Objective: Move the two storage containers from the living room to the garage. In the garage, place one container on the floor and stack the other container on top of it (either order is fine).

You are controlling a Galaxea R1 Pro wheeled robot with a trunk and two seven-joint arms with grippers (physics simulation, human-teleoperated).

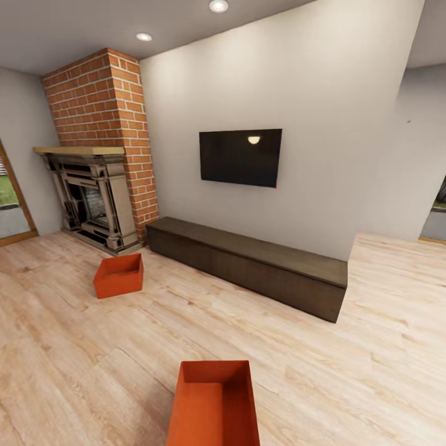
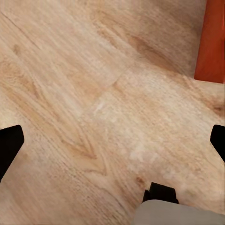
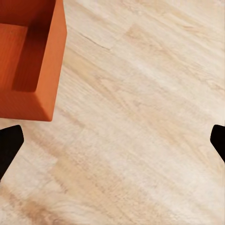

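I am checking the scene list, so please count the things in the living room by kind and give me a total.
Orange-red storage containers: 2 (near one, far one)
Brick fireplace: 1
Wall TV: 1
Long dark low cabinet: 1
Ceiling lights: 2 ()
Total: 7

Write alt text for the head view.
Two orange-red storage containers sit on the light wood floor: near container at bottom centre, far container by the brick fireplace. A dark low cabinet lines the wall under a TV.
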